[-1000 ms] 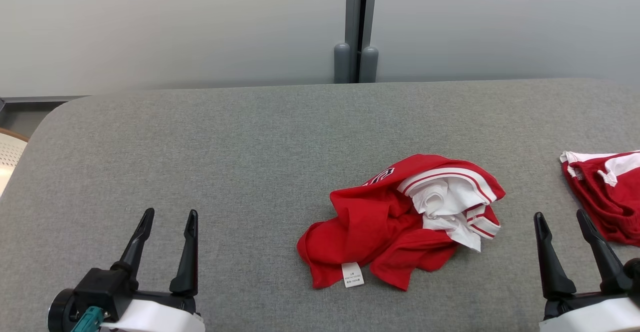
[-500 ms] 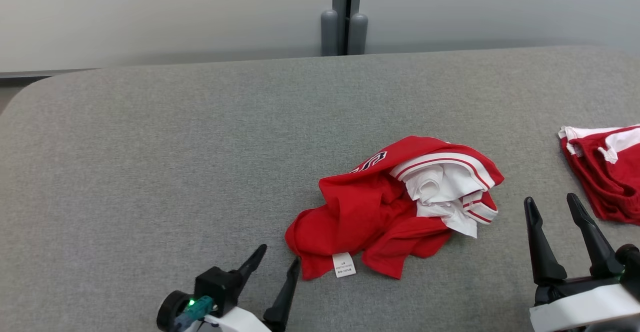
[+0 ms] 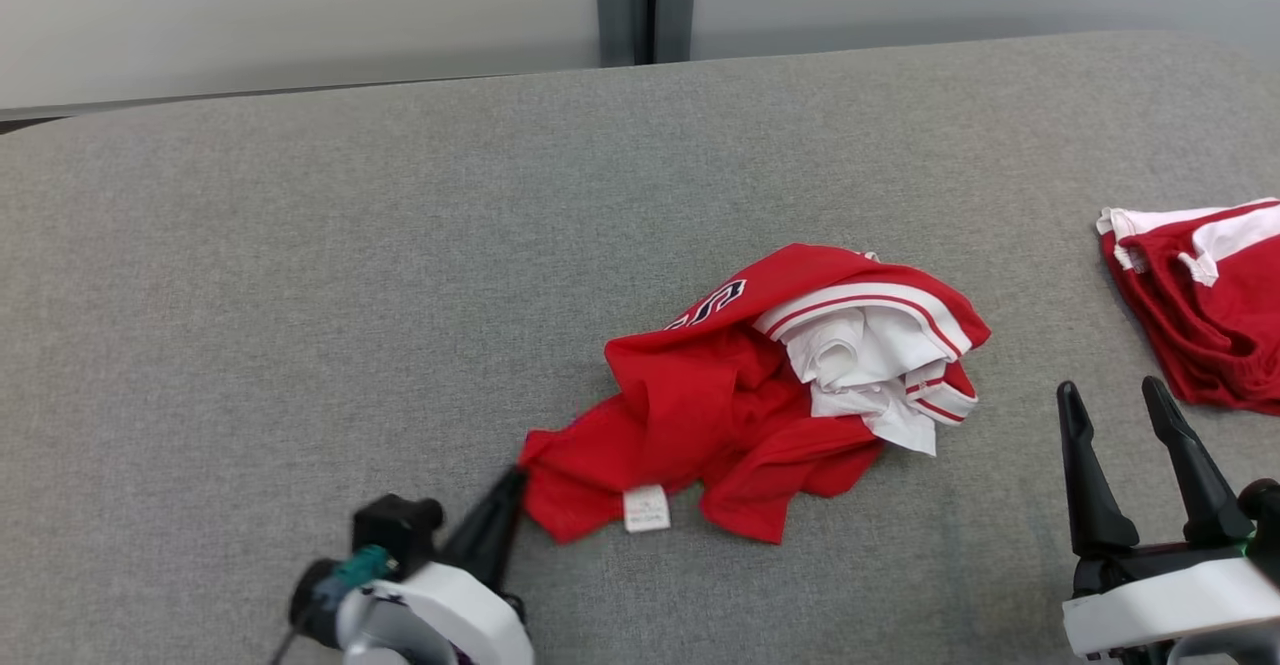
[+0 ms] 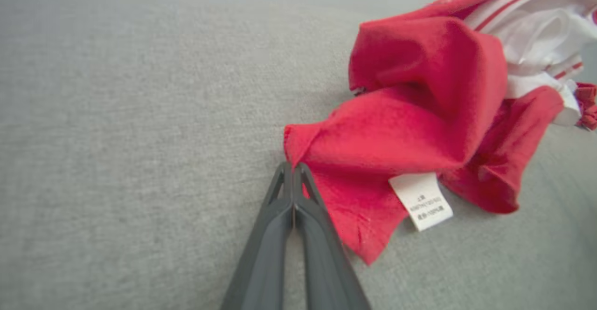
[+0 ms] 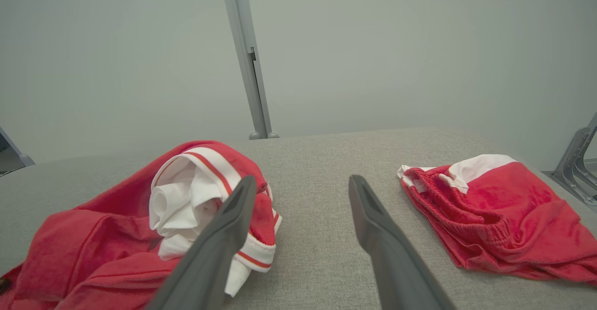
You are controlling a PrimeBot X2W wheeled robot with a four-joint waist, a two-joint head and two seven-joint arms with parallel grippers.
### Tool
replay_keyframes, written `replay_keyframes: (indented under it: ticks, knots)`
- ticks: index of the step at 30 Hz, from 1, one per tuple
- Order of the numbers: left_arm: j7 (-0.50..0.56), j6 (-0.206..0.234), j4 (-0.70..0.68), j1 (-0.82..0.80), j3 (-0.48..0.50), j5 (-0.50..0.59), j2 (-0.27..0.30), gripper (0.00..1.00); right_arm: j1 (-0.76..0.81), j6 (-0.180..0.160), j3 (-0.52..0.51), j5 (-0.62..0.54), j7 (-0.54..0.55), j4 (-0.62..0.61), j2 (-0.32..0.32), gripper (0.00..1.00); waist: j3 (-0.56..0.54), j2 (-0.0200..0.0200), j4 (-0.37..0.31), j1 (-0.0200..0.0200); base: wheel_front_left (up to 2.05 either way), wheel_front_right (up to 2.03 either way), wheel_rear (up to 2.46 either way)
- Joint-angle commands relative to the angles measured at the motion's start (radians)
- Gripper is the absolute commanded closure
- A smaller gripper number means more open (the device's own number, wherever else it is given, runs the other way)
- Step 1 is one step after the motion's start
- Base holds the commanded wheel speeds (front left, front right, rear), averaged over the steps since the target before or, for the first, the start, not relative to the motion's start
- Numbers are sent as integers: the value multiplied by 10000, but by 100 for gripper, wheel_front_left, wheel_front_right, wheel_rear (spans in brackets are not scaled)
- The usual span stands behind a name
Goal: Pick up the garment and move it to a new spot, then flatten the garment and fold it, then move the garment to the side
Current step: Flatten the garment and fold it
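Observation:
The garment point(image 3: 720, 405) is a crumpled red top with white, red-striped trim, lying mid-table; a white label point(image 3: 645, 508) hangs at its near edge. My left gripper point(image 3: 512, 480) is shut, its tips pinching the garment's near-left corner, which is drawn out to a point. In the left wrist view the closed fingers point(image 4: 293, 166) meet right at the red fabric's point(image 4: 396, 128) edge, beside the label point(image 4: 421, 200). My right gripper point(image 3: 1110, 395) stands open to the right of the garment, holding nothing. The right wrist view shows its gripper point(image 5: 303, 184) spread wide, with the garment point(image 5: 93, 244) on its left.
A second red and white garment point(image 3: 1200, 305) lies at the table's right edge, also in the right wrist view point(image 5: 494, 212). The grey fabric table point(image 3: 300, 245) stretches bare to the left and back. A grey post point(image 3: 645, 0) stands behind the far edge.
My left gripper swung right to the garment's near-left corner and shut on it, drawing the corner out. The head camera tilted and turned, shifting the whole picture. The right gripper stayed open.

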Motion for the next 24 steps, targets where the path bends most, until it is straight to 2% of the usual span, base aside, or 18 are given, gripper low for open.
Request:
replay_keyframes:
  ticks: [1, 8, 13, 16, 21, 22, 23, 24]
  knots:
    - [-100, 88, -72, -185, 152, -24, 178, 100, -55, -5, -58, 27, -84, 5, 9, 0, -8, 0, 35, 0, 0, 0, 0]
    - [-209, 672, -1510, -174, 1119, -47, 1263, 100, 48, -5, -290, 132, -126, 101, 105, 0, -53, 0, 274, 0, 0, 0, 0]
    - [318, 1461, -3054, 301, 1752, -11, 2091, 100, 41, -5, -387, 202, -117, 191, 150, 0, -54, 0, 386, 0, 0, 0, 0]
    - [819, 1977, -3629, 896, 2048, -148, 2378, 100, -35, -5, -401, 216, -95, 234, 158, 0, -4, 0, 370, 0, 0, 0, 0]
    - [974, 2320, -3631, 1733, 2330, -700, 2173, 100, -185, -5, -445, 202, -128, 278, 175, 0, 107, 0, 309, 0, 0, 0, 0]
    - [953, 2267, -3459, 1848, 2278, -702, 2175, 93, -214, -5, -459, 210, -136, 291, 182, 0, 125, 0, 309, 0, 0, 0, 0]
    - [816, 2165, -3358, 1895, 2305, -942, 1961, 39, -229, -5, -463, 247, -133, 305, 199, 0, 136, 0, 316, 0, 0, 0, 0]
    - [637, 2111, -3259, 1890, 2340, -921, 1920, 0, -245, -5, -468, 283, -126, 312, 209, 0, 144, 0, 321, 0, 0, 0, 0]
